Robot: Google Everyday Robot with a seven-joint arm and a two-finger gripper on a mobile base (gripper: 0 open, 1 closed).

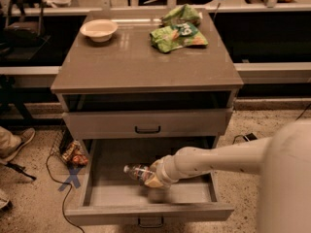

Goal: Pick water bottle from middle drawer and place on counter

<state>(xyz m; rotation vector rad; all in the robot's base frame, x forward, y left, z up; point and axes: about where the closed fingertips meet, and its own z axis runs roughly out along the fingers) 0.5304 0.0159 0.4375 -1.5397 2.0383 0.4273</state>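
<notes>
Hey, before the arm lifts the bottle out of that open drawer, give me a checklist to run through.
1. Pulled-out grey drawer open wide enough: ok.
2. Gripper inside the drawer, at the small clear plastic water bottle: ok.
3. Firm hold on the bottle: cannot tell.
4. Bottle upright: not ok, it lies on its side.
5. Landing room on the grey-brown counter slab: ok; the white bowl and green snack bags sit toward the back.
</notes>
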